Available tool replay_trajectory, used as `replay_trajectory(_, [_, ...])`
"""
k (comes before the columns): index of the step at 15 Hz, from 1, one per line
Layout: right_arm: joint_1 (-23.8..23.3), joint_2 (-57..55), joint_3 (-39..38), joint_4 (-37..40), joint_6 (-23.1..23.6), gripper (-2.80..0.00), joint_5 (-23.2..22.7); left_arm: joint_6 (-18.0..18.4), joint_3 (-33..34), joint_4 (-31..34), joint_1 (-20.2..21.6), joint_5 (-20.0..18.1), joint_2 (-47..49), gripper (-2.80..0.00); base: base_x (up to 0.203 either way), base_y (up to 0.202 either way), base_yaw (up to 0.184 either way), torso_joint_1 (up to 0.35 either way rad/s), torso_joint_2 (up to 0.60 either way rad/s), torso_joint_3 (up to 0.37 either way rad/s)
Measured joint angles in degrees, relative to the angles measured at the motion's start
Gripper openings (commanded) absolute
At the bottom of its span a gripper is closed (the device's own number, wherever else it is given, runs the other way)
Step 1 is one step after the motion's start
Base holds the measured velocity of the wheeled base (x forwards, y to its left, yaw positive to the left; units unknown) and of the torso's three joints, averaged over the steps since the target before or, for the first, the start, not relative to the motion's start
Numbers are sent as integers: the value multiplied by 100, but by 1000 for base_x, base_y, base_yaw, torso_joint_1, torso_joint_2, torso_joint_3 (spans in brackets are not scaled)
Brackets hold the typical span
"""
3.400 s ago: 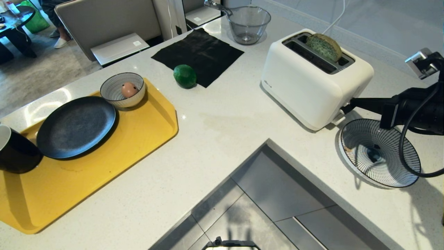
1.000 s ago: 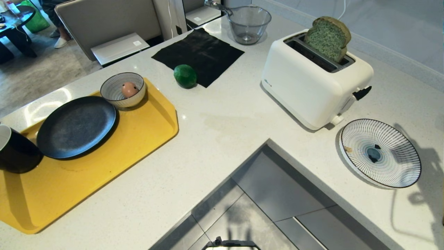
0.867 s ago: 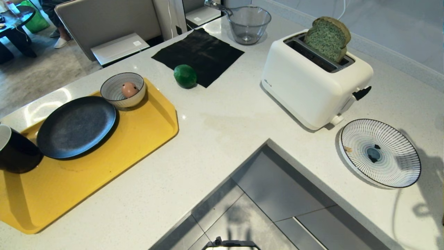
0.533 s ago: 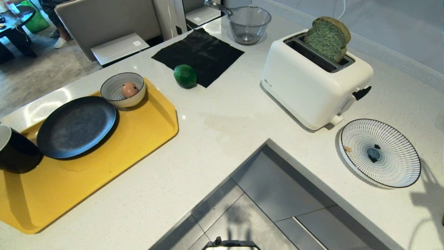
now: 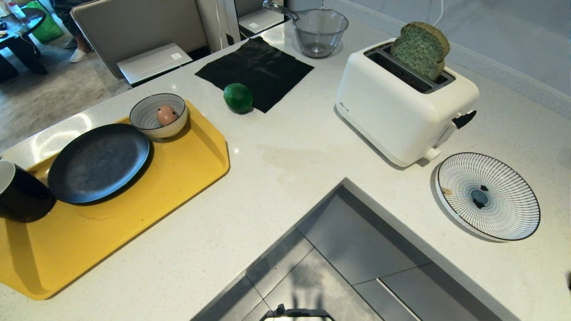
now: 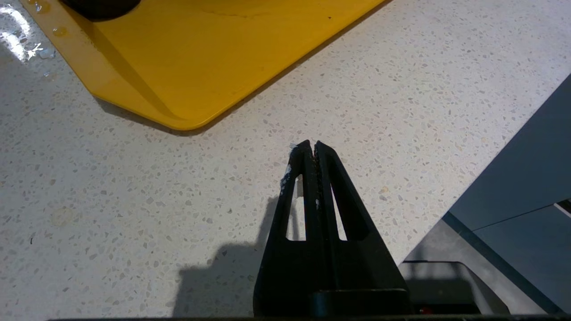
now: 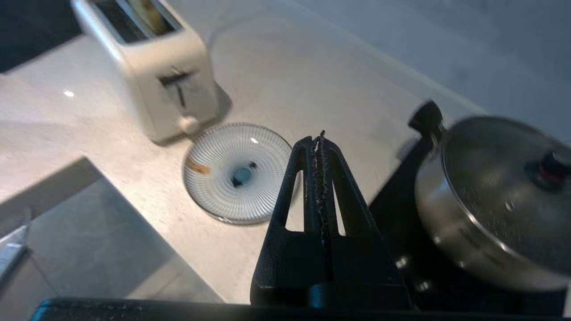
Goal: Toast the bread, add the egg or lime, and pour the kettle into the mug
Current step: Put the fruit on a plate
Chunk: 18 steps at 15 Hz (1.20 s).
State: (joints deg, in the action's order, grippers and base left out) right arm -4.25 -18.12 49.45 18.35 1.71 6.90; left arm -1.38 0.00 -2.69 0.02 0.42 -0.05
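Note:
The green bread point(image 5: 419, 48) stands raised and tilted out of the far slot of the white toaster point(image 5: 401, 104). A lime point(image 5: 237, 97) lies at the near edge of a black cloth point(image 5: 254, 67). The egg point(image 5: 166, 115) sits in a striped bowl point(image 5: 147, 122) on the yellow tray point(image 5: 134, 214). The black mug point(image 5: 20, 196) is at the tray's left end. The kettle is out of view. Neither gripper shows in the head view. My left gripper point(image 6: 311, 143) is shut and empty over the counter near the tray's corner. My right gripper point(image 7: 320, 138) is shut and empty, off to the right of the striped plate point(image 7: 238, 171).
A black plate point(image 5: 98, 162) lies on the tray. The striped plate point(image 5: 487, 196) sits right of the toaster. A glass bowl point(image 5: 319, 29) stands at the back. A lidded steel pot point(image 7: 499, 196) rests on a dark hob beside my right gripper. The counter has an inner corner edge point(image 5: 343, 183).
The bread has risen from down in the slot. My right arm has left the toaster's lever and the head view; its shadow slid off to the right.

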Motion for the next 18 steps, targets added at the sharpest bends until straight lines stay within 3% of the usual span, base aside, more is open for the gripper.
replay_trajectory(3, [111,156,-950,-332,-105,-280,475,1,0,2,-2,0,0,-280,0,0,0,0,0,0])
replay_trajectory(9, [579,518,-3363,-1907,243,-280,567,0,0,0,-2,0,0,-280,0,0,0,0,0,0])
replay_trajectory(12, [502,960,-4396,-2633,509,-280,338,0,0,0,0,2,0,-280,0,0,0,0,0,0])
replay_trajectory(15, [460,1350,-4779,-2578,545,-280,80,2,0,2,0,0,0,-280,0,0,0,0,0,0])
replay_trajectory(18, [449,1676,-4921,-2266,477,-280,-539,2,0,0,0,0,0,-280,0,0,0,0,0,0])
